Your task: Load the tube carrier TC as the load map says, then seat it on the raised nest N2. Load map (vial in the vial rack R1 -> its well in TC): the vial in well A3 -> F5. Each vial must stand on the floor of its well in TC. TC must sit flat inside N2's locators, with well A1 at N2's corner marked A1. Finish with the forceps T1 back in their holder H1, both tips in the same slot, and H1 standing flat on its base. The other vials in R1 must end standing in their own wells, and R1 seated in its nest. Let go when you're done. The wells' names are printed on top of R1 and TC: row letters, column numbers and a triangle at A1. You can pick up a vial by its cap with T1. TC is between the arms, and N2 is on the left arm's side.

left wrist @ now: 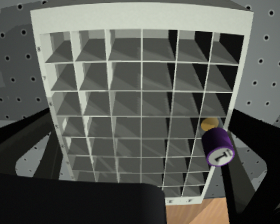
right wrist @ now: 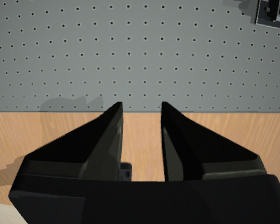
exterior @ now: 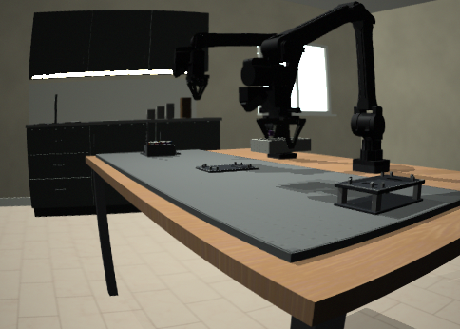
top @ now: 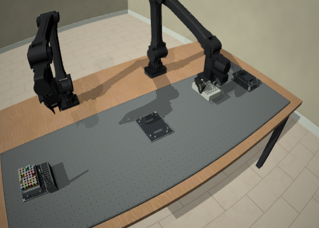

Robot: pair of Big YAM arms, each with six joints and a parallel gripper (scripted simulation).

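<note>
The white carrier TC (top: 206,95) (exterior: 259,145) (left wrist: 140,21) hangs in the air between the flat nest and N2, looking about level. My left gripper (left wrist: 141,111) is shut on it, one finger along each long side. A vial with a purple cap (left wrist: 219,148) stands in its rightmost column, fourth row from the top in the left wrist view; its foot is hidden. The raised nest N2 (top: 246,78) (exterior: 385,183) is unoccupied. My right gripper (top: 55,112) (exterior: 197,98) (right wrist: 142,111) is slightly open and empty, high over the table's back. Rack R1 (top: 31,191) holds many coloured-cap vials.
Holder H1 (top: 53,184) stands beside R1, with dark forceps T1 (top: 45,177) leaning in it; their tips are too small to judge. The flat nest (top: 154,127) (exterior: 227,167) with upright locators lies mid-mat. A dark plate corner (right wrist: 265,22) shows in the right wrist view.
</note>
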